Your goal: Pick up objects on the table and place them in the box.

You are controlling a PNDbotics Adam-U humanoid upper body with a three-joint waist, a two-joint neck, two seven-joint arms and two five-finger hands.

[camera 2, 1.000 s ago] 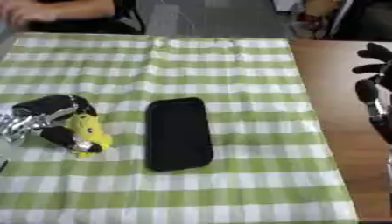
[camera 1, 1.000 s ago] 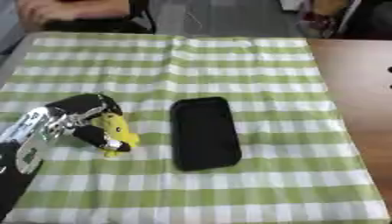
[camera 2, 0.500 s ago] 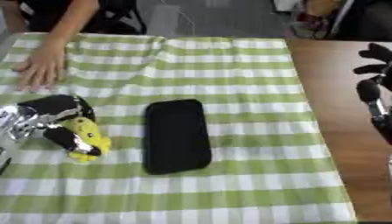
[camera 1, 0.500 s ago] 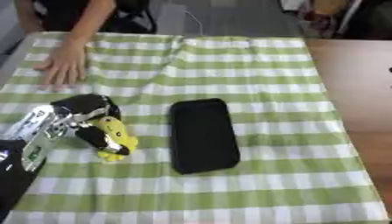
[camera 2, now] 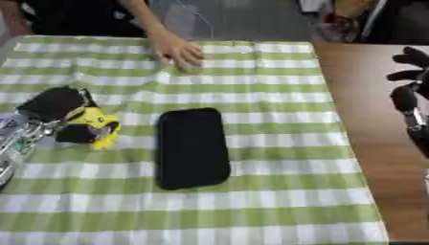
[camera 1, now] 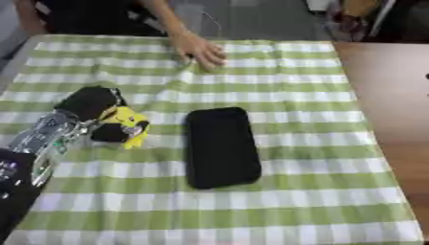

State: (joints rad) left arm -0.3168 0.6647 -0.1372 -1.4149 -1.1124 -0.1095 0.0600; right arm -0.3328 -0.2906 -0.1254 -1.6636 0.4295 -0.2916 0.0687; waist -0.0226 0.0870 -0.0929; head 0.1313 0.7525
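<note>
- The left hand (camera 1: pixel 88 107) lies near the left edge of the table, its black fingers curled round a small yellow toy (camera 1: pixel 126 125), which shows just right of the palm and is held just above the cloth.
- The left forearm (camera 1: pixel 38 143) runs back from that hand toward the near-left corner, silver at the wrist and black below.
- Just right of the toy, apart from it by a narrow strip of cloth, lies a flat black object (camera 1: pixel 220 146), a rounded slab with its long axis running from the near edge toward the far edge, tilted slightly.
- The slab sits about mid-table on the green-and-white checked tablecloth (camera 1: pixel 318 158), so it lies to the right of the left hand and much nearer to it than to the other.
- The right hand (camera 2: pixel 411 91) stands off the cloth, over the bare brown table (camera 2: pixel 368 143) at the right edge, fingers up and relaxed, holding nothing.
- A person's bare hand (camera 1: pixel 199 50) presses on the cloth near the far edge, well apart from toy and slab.
- No box shows in either view, so which way the toy must travel cannot be told.
</note>
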